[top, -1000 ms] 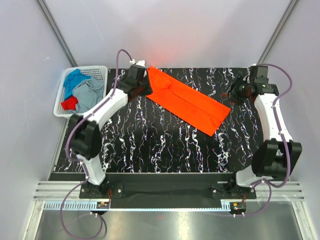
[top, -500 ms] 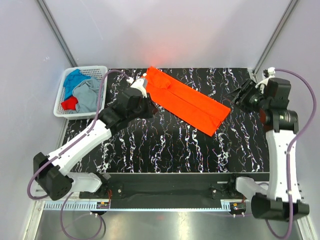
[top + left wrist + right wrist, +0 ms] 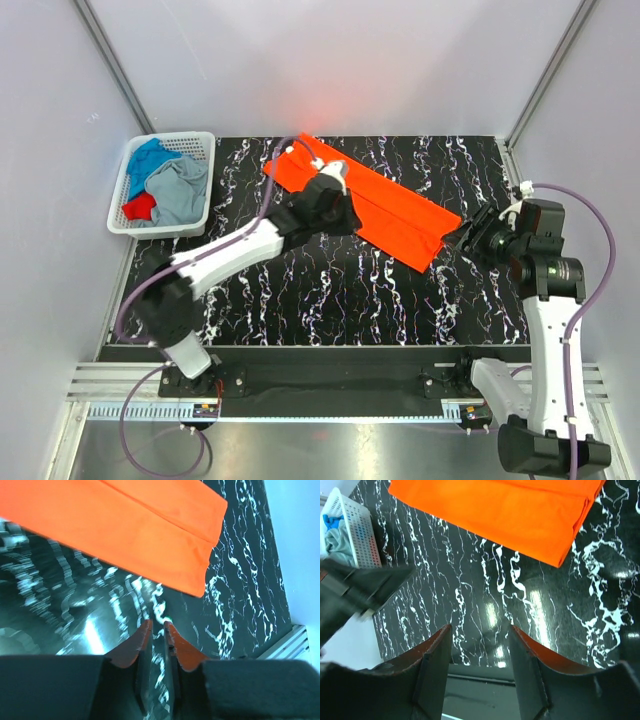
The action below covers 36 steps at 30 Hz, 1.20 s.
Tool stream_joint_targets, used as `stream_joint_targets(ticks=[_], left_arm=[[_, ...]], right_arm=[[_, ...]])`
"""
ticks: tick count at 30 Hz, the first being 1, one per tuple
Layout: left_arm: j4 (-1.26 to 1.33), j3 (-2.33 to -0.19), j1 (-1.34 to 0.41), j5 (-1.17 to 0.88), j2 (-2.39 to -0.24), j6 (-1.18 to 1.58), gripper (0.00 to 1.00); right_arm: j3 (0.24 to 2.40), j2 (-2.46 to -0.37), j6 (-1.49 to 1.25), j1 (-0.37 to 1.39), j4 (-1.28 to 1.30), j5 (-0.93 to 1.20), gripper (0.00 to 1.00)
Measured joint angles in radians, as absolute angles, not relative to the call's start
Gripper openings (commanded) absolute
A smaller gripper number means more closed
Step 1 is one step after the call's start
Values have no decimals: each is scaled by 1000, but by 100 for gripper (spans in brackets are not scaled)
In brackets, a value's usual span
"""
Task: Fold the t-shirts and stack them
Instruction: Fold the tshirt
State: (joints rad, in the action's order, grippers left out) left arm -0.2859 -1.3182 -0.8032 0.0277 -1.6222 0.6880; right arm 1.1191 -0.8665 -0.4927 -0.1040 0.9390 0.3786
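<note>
A bright orange t-shirt (image 3: 400, 210) lies folded into a long strip, running diagonally across the far half of the black marbled table. My left gripper (image 3: 345, 212) hovers over the strip's middle. In the left wrist view its jaws (image 3: 155, 625) stand a narrow gap apart with only table showing between them, and the orange t-shirt (image 3: 125, 530) lies ahead. My right gripper (image 3: 468, 238) is just off the strip's right end. It is open (image 3: 479, 628) and empty, with the orange t-shirt (image 3: 510, 510) beyond it. Blue (image 3: 150, 160), grey (image 3: 180, 190) and red (image 3: 140, 208) t-shirts lie crumpled in the basket.
A white lattice basket (image 3: 125, 215) stands at the table's left edge and also shows as the basket (image 3: 357, 530) in the right wrist view. Grey walls close in the back and both sides. Bare marbled table (image 3: 330, 290) lies in front of the strip.
My left arm swung right from the strip's far left end to over its middle, and that end now lies further left. My right arm came nearer, and slightly up, to just off the strip's right end.
</note>
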Motion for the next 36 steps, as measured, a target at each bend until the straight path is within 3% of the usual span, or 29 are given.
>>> stream_joint_targets(ticks=[9,18,30,36], left_arm=[[-140,-1629,-867,-98,-2100,754,17],[-143,-1848,-895,-147,-2353,796,16],[-165,-1821,-899,-177,-2398,806,18],[-86,-1538,-927,-176,-2231,836,19]], right_arm=[[1112,-756,-537,-104,940,450,56],[1156,-680,-600,-104,903,529,56],[1157,-686,-613,-104,867,541,57],[1135,-802,-623,-104,801,537,57]])
